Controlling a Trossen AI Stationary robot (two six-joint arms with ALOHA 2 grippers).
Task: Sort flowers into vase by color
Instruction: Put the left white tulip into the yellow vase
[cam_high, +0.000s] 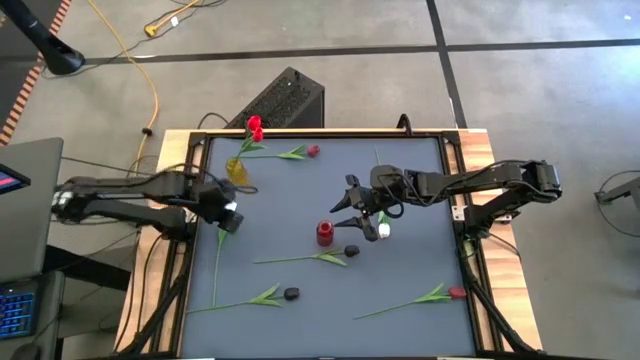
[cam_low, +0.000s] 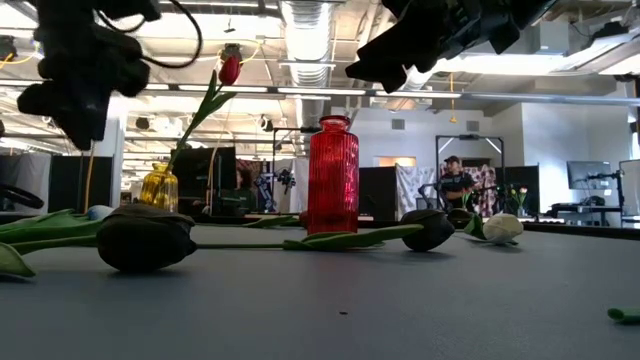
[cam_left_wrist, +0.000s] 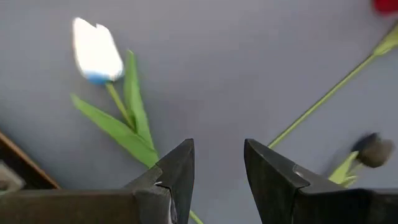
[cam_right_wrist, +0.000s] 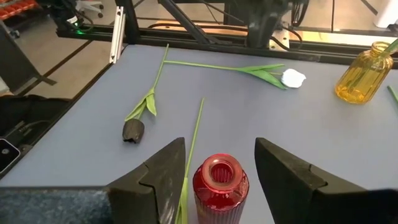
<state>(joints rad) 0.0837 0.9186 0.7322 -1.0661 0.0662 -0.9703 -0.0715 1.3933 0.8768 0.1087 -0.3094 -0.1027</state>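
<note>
The high view looks straight down on the red vase (cam_high: 324, 234); the low view faces it level across the table; the right wrist view sits close above it.

The surface (cam_high: 400, 270) is a matt, smooth grey sheet with bare wood at its edges. The red vase (cam_low: 333, 176) and yellow vase (cam_low: 159, 188) look like glossy ribbed glass. The gripper fingers (cam_right_wrist: 283, 171) are matt dark plastic.

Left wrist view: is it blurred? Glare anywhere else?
Left wrist view: motion blur smears the white tulip and the dark tulip head. Low view: bright ceiling lights backlight the red vase, and both arms are near-silhouettes. High view: evenly lit.
</note>
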